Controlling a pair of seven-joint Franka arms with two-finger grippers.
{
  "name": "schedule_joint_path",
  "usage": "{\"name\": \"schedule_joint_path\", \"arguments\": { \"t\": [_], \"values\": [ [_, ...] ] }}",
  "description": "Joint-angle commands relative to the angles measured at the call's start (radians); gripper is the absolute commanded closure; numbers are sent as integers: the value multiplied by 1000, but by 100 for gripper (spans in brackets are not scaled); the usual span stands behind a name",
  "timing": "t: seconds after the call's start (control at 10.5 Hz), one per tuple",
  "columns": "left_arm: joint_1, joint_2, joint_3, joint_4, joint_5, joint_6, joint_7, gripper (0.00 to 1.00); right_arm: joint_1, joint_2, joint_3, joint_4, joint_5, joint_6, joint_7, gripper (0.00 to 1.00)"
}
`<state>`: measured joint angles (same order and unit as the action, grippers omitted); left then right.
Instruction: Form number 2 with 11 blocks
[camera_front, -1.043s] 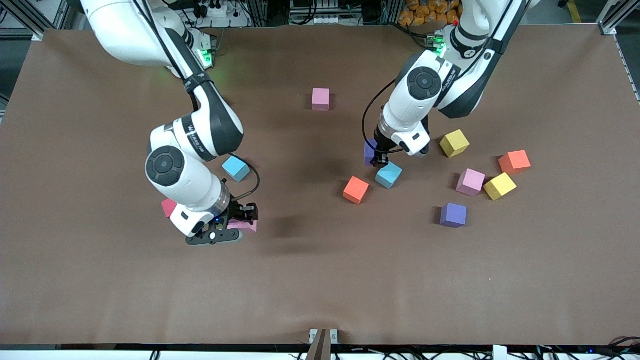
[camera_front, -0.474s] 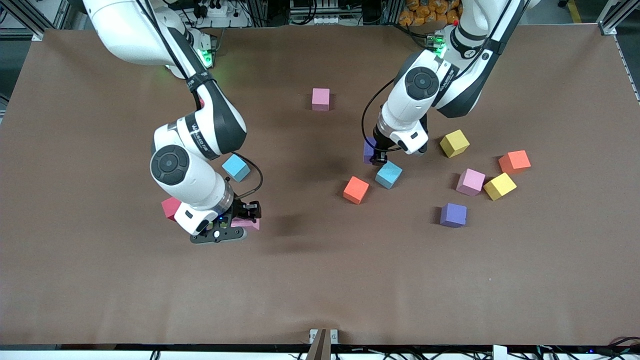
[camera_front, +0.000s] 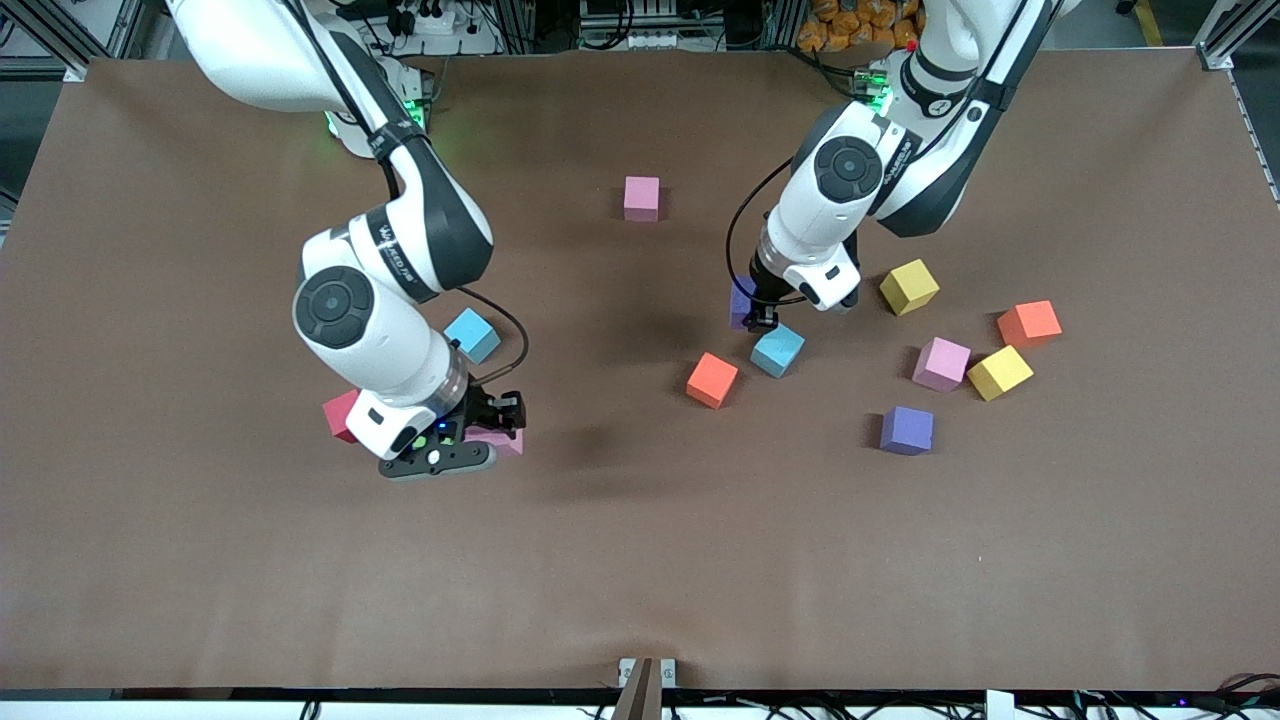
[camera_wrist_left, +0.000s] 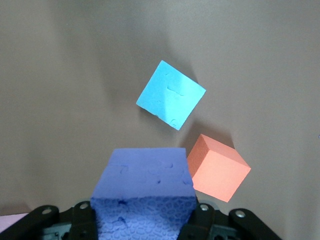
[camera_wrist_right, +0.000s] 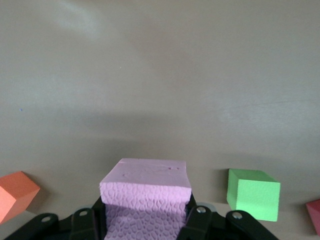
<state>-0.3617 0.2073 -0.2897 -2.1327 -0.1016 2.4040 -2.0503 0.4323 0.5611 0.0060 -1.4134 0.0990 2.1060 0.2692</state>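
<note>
My right gripper (camera_front: 488, 432) (camera_wrist_right: 146, 215) is shut on a pink block (camera_front: 503, 441) (camera_wrist_right: 146, 192), high over the table toward the right arm's end. A green block (camera_wrist_right: 252, 194) sits close by, and a red block (camera_front: 340, 415) and a blue block (camera_front: 472, 335) lie beside that arm. My left gripper (camera_front: 757, 318) (camera_wrist_left: 142, 215) is shut on a purple block (camera_front: 741, 300) (camera_wrist_left: 142, 185), beside another blue block (camera_front: 777, 350) (camera_wrist_left: 171, 101) and a red-orange block (camera_front: 712, 380) (camera_wrist_left: 217, 167). The blocks lie scattered; no number 2 is in view.
A pink block (camera_front: 641, 197) sits alone near the robots' bases. Toward the left arm's end lie an orange block (camera_front: 1029, 323), a pink block (camera_front: 941, 363), a purple block (camera_front: 907, 430) and two yellow cubes (camera_front: 909, 286) (camera_front: 999, 372).
My right gripper has shifted slightly toward the left arm's end with the pink block in it. The left gripper has hardly moved.
</note>
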Motion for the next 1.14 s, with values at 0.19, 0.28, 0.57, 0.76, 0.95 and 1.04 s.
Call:
{"name": "schedule_joint_path", "arguments": {
  "t": [0.19, 0.28, 0.57, 0.76, 0.95, 1.04],
  "values": [
    [12, -46, -14, -26, -26, 9, 5, 64, 25, -15, -3, -13, 7, -58, 12, 100],
    [12, -46, -16, -26, -26, 9, 5, 65, 19, -20, -4, -13, 7, -73, 12, 100],
    [12, -43, -17, -21, -26, 9, 5, 65, 14, -9, -6, -13, 8, -61, 12, 100],
    [12, -42, -17, -21, -26, 9, 5, 65, 19, -9, -6, -13, 10, -72, 12, 100],
    [13, -43, -17, -24, -27, 9, 5, 65, 20, -9, -6, -15, 10, -75, 13, 100],
    [13, -43, -16, -26, -27, 9, 5, 65, 23, -9, -6, -15, 10, -74, 13, 100]
  ]
}}
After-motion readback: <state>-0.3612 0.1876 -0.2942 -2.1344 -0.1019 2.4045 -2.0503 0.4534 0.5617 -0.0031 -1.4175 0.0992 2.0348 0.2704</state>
